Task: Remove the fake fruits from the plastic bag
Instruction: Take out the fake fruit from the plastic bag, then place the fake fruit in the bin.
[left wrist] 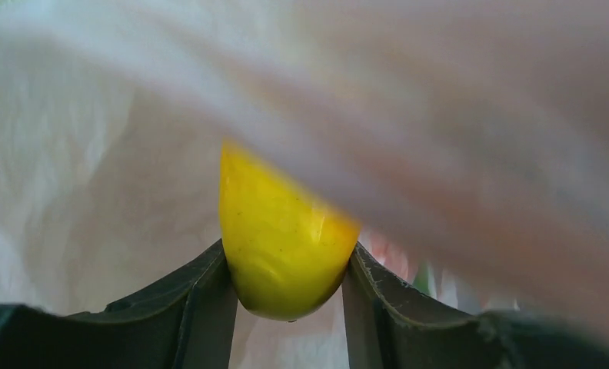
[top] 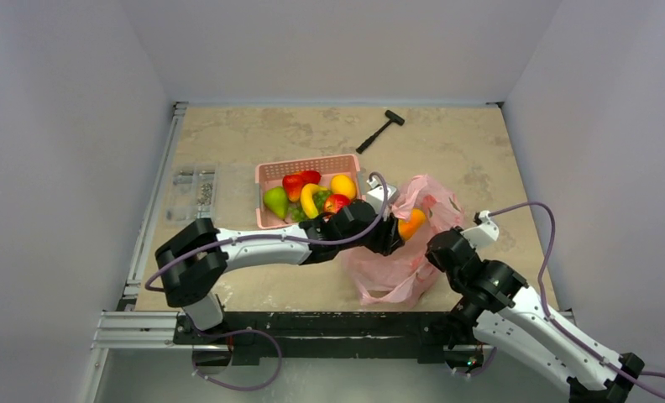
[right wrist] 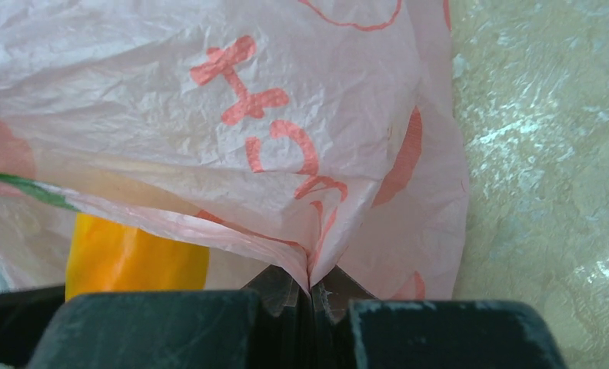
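Basket (top: 308,168): stood at centre of bench (top: 463,151); held banana (top: 311,200) and apple (top: 336,202).
Left pincer (left wrist: 287,250): grasped orange-yellow oval fruit (left wrist: 282,231) at the bag mouth.
Plastic bag (top: 413,269): lay toward the near right edge; other contents not discernible.
Right pincer (right wrist: 311,288): clenched on the bag film.
Progress: judged late; one fruit was not yet out.

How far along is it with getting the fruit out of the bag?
Done: several fruits sit in the basket. In hand: the left hand grips a yellow fruit at the mouth of the bag, which the right hand pinches. Left: lifting it clear; I can't tell whether more remain inside.
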